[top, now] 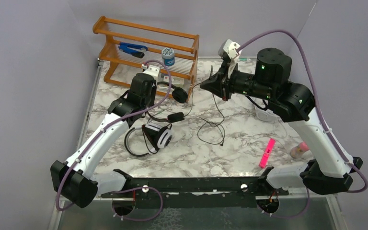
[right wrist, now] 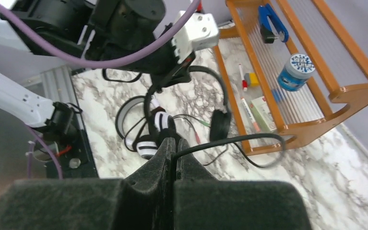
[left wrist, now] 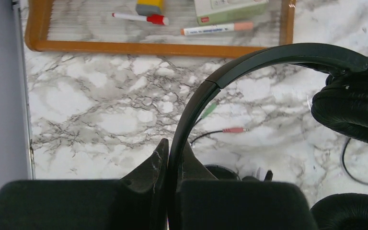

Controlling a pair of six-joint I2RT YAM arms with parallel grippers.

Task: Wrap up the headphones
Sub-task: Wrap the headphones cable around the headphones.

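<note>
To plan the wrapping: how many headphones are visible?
3: a black pair by the rack; a white, black-padded pair beside the left arm; an all-white pair, partly hidden behind the right arm.

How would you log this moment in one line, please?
left gripper: shut on black headphones headband | right gripper: shut on black cord | status: cord not wrapped

A: L gripper (left wrist: 173, 152), what's around the jaws?
B: Btwn them the headband (left wrist: 268, 56); rack (left wrist: 143, 48) beyond, ear pad (left wrist: 354, 112) to the rt.
A: R gripper (right wrist: 174, 143)?
B: Btwn jaws the cord (right wrist: 230, 139); 2nd headset (right wrist: 162, 122) ahead on table (right wrist: 316, 191), rack ahead-rt.
</note>
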